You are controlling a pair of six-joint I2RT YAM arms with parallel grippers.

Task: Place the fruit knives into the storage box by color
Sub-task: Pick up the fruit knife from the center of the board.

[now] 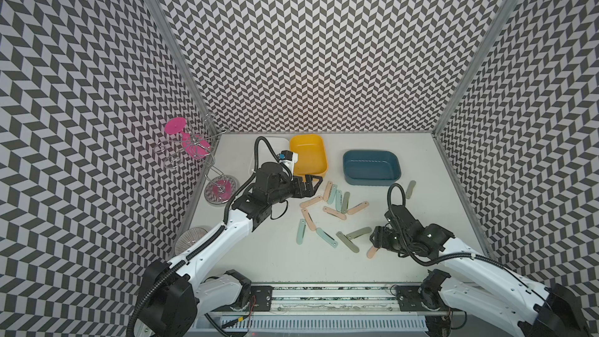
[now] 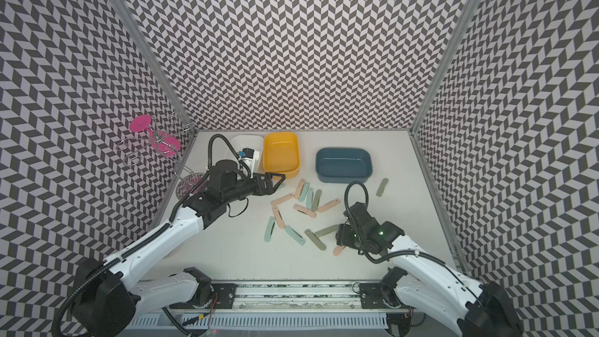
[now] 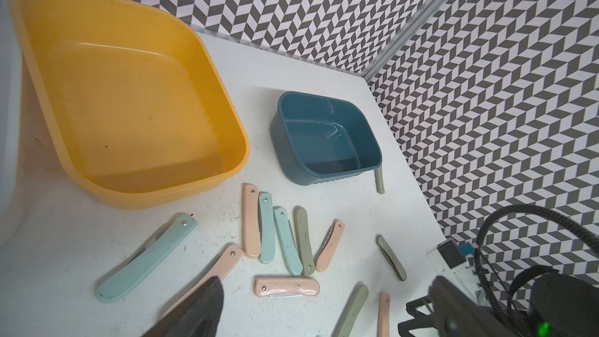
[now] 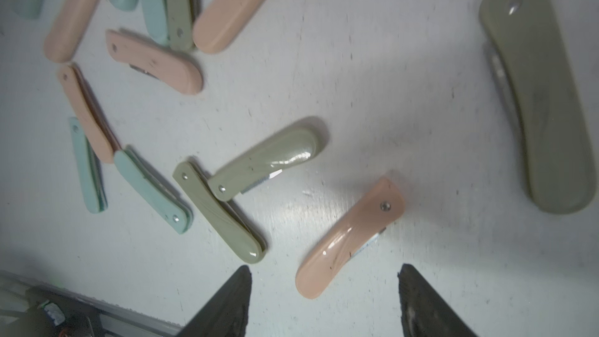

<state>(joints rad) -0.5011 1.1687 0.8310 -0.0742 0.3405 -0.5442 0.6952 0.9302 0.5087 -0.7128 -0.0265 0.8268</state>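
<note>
Several fruit knives (image 1: pixel 337 201) in peach, mint and grey-green lie scattered mid-table, seen in both top views. Behind them stand an empty yellow storage box (image 1: pixel 325 163), an empty blue one (image 1: pixel 371 152) and a white one (image 1: pixel 275 140) partly hidden by my left arm. My left gripper (image 1: pixel 313 186) hovers open just before the yellow box (image 3: pixel 240 144), beside a mint knife (image 3: pixel 146 254); both fingers show in the left wrist view. My right gripper (image 4: pixel 324 268) is open and low over the table. The rounded end of a peach knife (image 4: pixel 350 238) lies between its fingers, touching neither.
A lone grey-green knife (image 1: pixel 410 188) lies right of the blue box. A wire rack with pink glasses (image 1: pixel 191 147) leans on the left wall, with a clear glass (image 1: pixel 222 189) below it and another (image 1: pixel 191 238) nearer the front. Patterned walls close three sides.
</note>
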